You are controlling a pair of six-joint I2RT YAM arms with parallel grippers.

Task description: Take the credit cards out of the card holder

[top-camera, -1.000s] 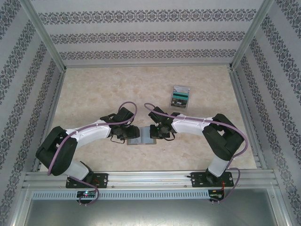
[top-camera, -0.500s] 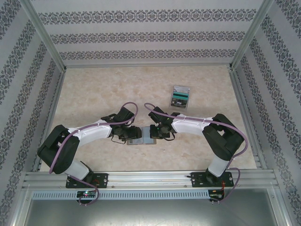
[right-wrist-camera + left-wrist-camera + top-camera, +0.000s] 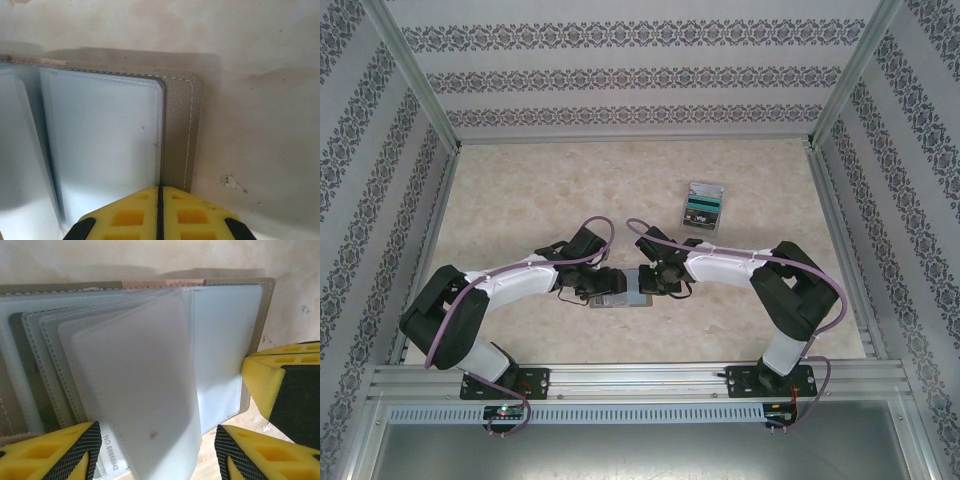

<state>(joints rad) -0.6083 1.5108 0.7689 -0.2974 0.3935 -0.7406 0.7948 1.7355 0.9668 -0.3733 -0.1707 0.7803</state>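
Top view: card holder [image 3: 620,299] lies open and flat on the counter [image 3: 540,190], toward 6 o'clock of the surface, between the two arms. Left gripper [image 3: 603,284] sits at its 9 o'clock side, right gripper [image 3: 642,283] at its 3 o'clock side. Both are low over it. Clear plastic case [image 3: 704,207] lies well apart, at about 1 o'clock from the holder.

Left wrist view: holder [image 3: 225,340] spread open, pale blue-grey inside, grey-brown border. Several frosted sleeves [image 3: 140,380] fanned up from the spine. Left gripper [image 3: 157,432] released, yellow fingers [image 3: 60,452] wide apart, the raised sleeve standing between them. Printed number on a strip near the 7 o'clock corner. Right arm's yellow fingers [image 3: 265,375] rest at the holder's 3 o'clock edge.

Right wrist view: right gripper [image 3: 160,189] clenched, the two fingers [image 3: 130,215] meeting along a thin seam. Their tips are at the 3 o'clock edge of the holder's [image 3: 177,130] flat half, where the blue-grey pocket meets the stitched border. Whether they press on it, I cannot tell.
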